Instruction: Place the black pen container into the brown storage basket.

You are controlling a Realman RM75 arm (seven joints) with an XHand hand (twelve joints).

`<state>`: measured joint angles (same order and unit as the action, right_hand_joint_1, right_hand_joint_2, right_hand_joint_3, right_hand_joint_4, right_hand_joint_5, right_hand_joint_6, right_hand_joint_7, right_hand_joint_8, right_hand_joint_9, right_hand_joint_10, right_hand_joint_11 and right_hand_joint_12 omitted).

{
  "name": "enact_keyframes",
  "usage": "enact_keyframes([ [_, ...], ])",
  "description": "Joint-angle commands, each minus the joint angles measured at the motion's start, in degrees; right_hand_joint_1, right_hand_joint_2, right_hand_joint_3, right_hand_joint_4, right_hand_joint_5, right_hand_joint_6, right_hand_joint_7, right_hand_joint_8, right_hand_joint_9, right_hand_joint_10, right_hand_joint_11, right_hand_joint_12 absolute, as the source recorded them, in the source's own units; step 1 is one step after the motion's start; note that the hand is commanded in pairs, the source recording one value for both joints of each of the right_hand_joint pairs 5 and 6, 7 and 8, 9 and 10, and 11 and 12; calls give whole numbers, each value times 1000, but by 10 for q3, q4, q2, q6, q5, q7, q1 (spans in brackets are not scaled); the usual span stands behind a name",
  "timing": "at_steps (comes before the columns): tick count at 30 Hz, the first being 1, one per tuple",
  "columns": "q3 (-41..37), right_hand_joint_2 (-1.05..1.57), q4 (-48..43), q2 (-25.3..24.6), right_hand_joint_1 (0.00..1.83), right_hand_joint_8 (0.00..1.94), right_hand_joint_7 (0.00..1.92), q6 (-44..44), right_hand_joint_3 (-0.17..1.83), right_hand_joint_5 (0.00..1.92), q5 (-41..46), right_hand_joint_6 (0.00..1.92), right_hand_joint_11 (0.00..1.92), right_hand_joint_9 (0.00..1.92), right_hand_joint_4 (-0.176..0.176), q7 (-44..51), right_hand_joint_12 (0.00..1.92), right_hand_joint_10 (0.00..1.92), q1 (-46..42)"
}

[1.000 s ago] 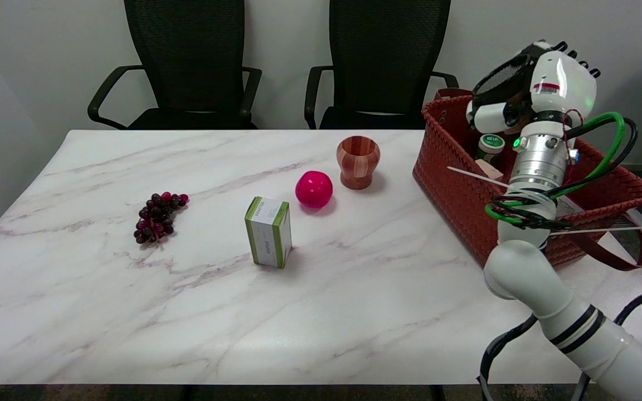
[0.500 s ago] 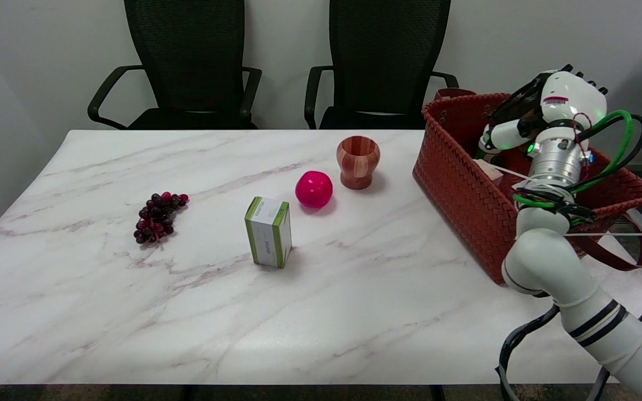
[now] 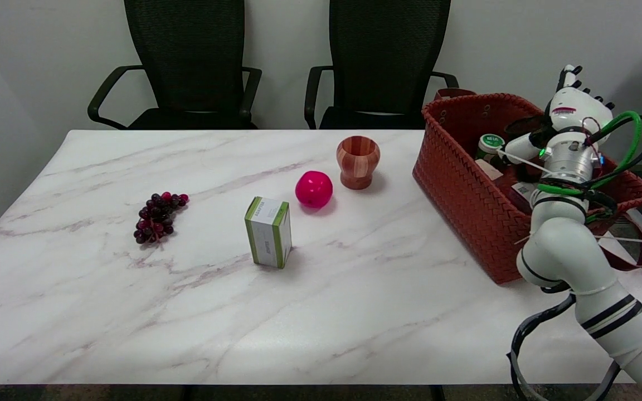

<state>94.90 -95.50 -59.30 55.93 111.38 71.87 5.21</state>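
Note:
The brown woven storage basket point(image 3: 466, 189) stands at the table's right end. Inside it, by the far wall, the black mesh pen container point(image 3: 523, 126) shows only as a dark rim, partly hidden by my wrist. My right hand point(image 3: 574, 106) is above the basket's right side. Its fingers point(image 3: 568, 73) are spread and point up, away from the container, and nothing shows in them. Its thumb reaches left, just below the container.
A green-lidded jar point(image 3: 490, 143) and other small items lie in the basket. On the table stand a wooden cup point(image 3: 358, 161), a pink ball point(image 3: 314, 189), a green-and-white box point(image 3: 268, 231) and dark grapes point(image 3: 158, 216). Two black chairs point(image 3: 193, 61) stand behind.
My right hand carried the pen container down into the basket and to the right. Its fingers then lifted off the container, which now lies in the basket.

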Motion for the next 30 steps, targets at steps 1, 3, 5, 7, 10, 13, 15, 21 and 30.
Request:
enact_keyframes([
  [1,-39,-8,-10,13,1264,653,653,-27,963,45,121,45,468,581,0,66,468,581,1],
  [3,-41,-126,-20,13,1253,585,585,-27,964,47,128,47,355,521,0,75,355,521,2],
  [5,-41,-280,-31,17,1239,399,399,-28,924,62,124,62,229,442,0,76,229,442,5],
  [7,-41,-348,-41,19,1232,364,364,-26,756,71,124,71,147,354,0,76,147,354,8],
  [10,-41,-369,-57,20,1229,353,353,-21,655,70,116,70,123,337,0,76,123,337,8],
  [13,-36,-393,-76,20,1219,334,334,-13,524,61,87,61,73,308,0,71,73,308,8],
  [15,-26,-404,-99,20,1208,327,327,1,485,50,63,50,58,300,0,65,58,300,8],
  [21,95,-342,-112,19,1202,266,266,82,440,68,-185,68,53,276,0,-90,53,276,32],
  [30,291,-35,-105,-55,1226,365,365,223,738,61,-438,61,191,353,0,-176,191,353,97],
])
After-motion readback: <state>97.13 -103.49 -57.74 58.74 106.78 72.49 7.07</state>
